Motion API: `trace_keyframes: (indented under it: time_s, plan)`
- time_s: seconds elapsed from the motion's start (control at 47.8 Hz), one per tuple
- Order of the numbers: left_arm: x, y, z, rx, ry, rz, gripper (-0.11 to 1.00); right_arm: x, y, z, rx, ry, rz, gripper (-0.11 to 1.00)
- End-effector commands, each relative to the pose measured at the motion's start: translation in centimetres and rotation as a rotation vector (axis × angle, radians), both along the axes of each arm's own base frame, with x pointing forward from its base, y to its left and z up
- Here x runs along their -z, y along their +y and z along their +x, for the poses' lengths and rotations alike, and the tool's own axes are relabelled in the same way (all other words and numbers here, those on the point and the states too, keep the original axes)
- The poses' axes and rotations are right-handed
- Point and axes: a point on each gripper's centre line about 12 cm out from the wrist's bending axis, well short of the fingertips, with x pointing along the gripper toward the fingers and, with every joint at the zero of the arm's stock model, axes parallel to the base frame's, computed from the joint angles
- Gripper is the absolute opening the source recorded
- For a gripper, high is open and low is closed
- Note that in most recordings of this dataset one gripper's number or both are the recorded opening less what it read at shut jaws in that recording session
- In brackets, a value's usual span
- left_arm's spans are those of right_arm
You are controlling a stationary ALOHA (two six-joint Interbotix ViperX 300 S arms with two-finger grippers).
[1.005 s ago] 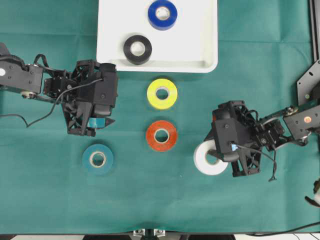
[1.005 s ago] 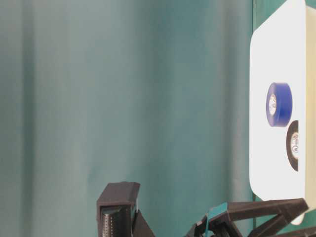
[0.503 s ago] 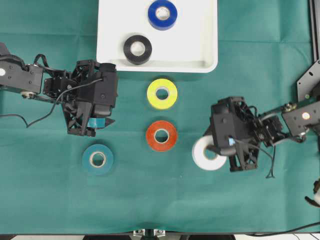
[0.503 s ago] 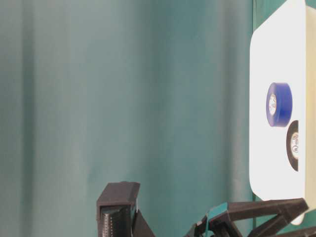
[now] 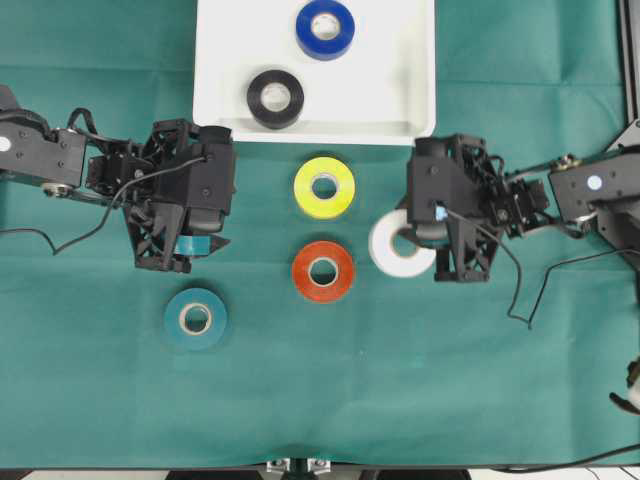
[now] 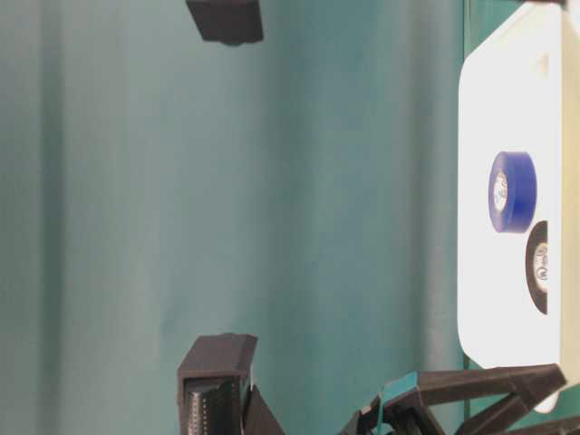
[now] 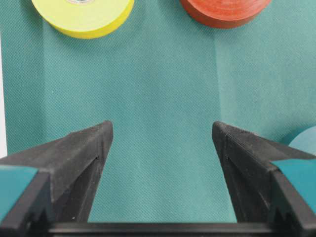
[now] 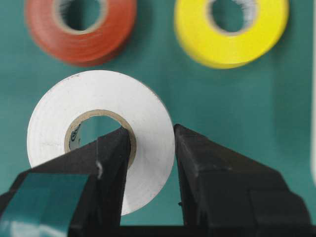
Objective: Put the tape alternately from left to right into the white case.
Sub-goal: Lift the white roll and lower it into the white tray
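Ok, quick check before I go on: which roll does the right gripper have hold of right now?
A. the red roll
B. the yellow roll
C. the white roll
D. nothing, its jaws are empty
C. In the right wrist view the right gripper is shut on the wall of the white roll, one finger through its core, while the red roll and yellow roll lie free on the cloth beyond it.
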Motion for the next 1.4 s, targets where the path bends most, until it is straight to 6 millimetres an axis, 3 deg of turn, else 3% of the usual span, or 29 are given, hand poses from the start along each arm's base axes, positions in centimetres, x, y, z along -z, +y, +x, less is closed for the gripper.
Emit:
trace_keyframes:
  time_s: [0.0,0.9,1.382]
  plan:
    - [-0.5,-0.1,-0.1,0.002,-0.020,-0.003,0.34,-1.8,-0.6,1.0,0.004,-0.060,-0.013,0.27]
    - [-0.2,-0.1,-0.2,0.002,-0.011,-0.002,0.34,-2.4,-12.4,0.7,0.174,-0.080,-0.238,0.27]
    - [-0.1,-0.1,-0.2,0.002,-0.009,-0.002,0.34,-0.6,-17.1,1.1,0.261,-0.067,-0.238,0.27]
